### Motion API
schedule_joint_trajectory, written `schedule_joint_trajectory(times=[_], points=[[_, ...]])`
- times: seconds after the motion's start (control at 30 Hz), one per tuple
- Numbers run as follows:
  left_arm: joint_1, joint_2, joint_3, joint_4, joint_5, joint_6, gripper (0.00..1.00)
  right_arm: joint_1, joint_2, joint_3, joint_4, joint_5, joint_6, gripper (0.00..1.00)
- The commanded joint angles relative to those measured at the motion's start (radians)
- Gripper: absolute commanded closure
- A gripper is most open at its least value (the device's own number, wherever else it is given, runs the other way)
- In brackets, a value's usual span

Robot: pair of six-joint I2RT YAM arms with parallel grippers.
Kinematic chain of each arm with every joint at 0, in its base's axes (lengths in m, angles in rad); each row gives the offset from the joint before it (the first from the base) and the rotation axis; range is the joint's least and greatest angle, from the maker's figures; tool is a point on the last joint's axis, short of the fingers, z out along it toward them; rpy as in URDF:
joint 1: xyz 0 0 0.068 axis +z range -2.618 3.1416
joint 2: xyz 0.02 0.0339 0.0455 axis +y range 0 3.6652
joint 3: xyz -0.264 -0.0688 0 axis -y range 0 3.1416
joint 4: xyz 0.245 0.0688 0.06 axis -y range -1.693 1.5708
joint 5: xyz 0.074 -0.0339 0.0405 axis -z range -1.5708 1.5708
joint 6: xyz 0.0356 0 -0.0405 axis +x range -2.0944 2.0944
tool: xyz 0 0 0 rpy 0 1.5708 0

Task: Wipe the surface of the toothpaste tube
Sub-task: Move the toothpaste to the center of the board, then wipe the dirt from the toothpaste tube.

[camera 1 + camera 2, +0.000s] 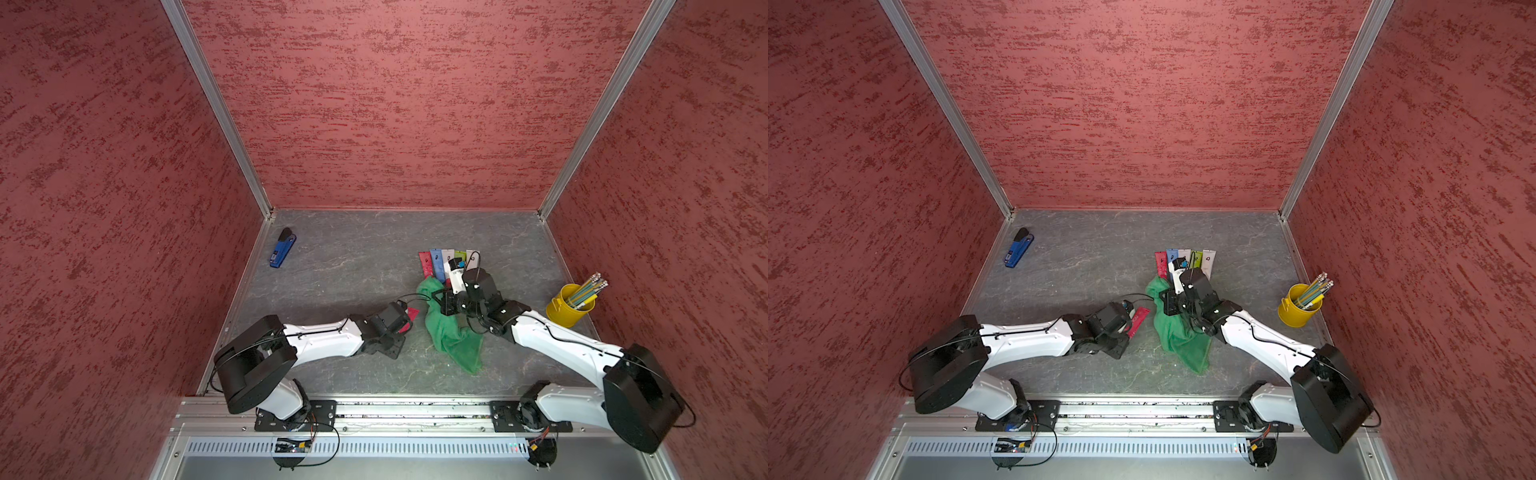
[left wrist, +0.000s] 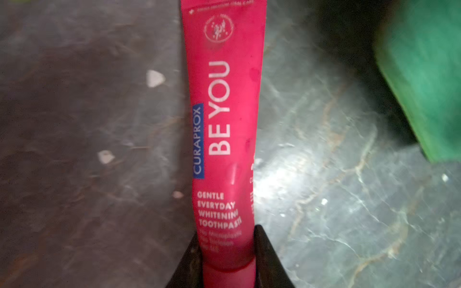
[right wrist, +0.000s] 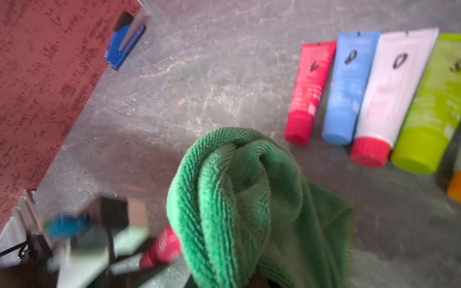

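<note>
Toothpaste tube (image 2: 224,124) (CURAPROX, BE YOU) tight in left gripper (image 2: 228,237), cloth (image 3: 237,199) in right gripper (image 1: 438,300).

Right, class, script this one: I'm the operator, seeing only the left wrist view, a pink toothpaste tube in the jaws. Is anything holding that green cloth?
Observer: Yes, the right gripper is shut on the bunched end of the green cloth.
Operator: Does it touch my pink tube yet?
Observer: No, in a top view the pink tube sits apart from it.
Operator: Any other tubes about?
Observer: A row of tubes lies beyond the cloth, toward the back wall.
</note>
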Motion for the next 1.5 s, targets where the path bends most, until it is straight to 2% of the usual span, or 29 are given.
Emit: schedule_joint_trajectory(times=[0.0,0.13,0.27,0.37,0.5,0.77,0.97,1.1,1.27,1.4,1.47], points=[[-0.042,0.000,0.015,0.045,-0.015,0.036,0.63,0.007,0.088,0.014,0.037,-0.055,-0.027,1.00],[-0.073,-0.052,-0.012,0.038,-0.068,0.000,0.54,0.007,0.179,0.015,0.089,-0.097,-0.017,1.00],[-0.074,-0.130,-0.076,0.070,-0.076,-0.051,0.52,0.007,0.230,0.018,0.101,-0.116,-0.022,1.00],[-0.071,-0.128,-0.094,0.090,-0.068,-0.063,0.52,0.007,0.260,0.014,0.103,-0.138,-0.027,1.00],[-0.070,-0.078,-0.087,0.098,-0.075,-0.059,0.63,0.013,0.320,0.004,0.114,-0.183,-0.018,1.00],[-0.074,-0.057,-0.107,0.133,-0.075,-0.074,0.78,0.029,0.384,-0.043,0.136,-0.182,0.007,1.00],[-0.074,-0.050,-0.102,0.134,-0.099,-0.074,0.86,0.090,0.422,-0.063,0.145,-0.227,0.017,1.00],[-0.073,-0.053,-0.101,0.140,-0.118,-0.074,0.90,0.120,0.354,-0.126,0.199,-0.364,0.043,1.00],[-0.065,-0.063,-0.092,0.143,-0.146,-0.059,0.95,0.167,0.295,-0.182,0.269,-0.472,0.076,1.00],[-0.056,-0.061,-0.072,0.139,-0.139,-0.035,0.97,0.167,0.333,-0.199,0.312,-0.477,0.079,1.00],[-0.055,-0.058,-0.060,0.130,-0.139,-0.025,0.98,0.163,0.351,-0.190,0.303,-0.416,0.080,1.00]])
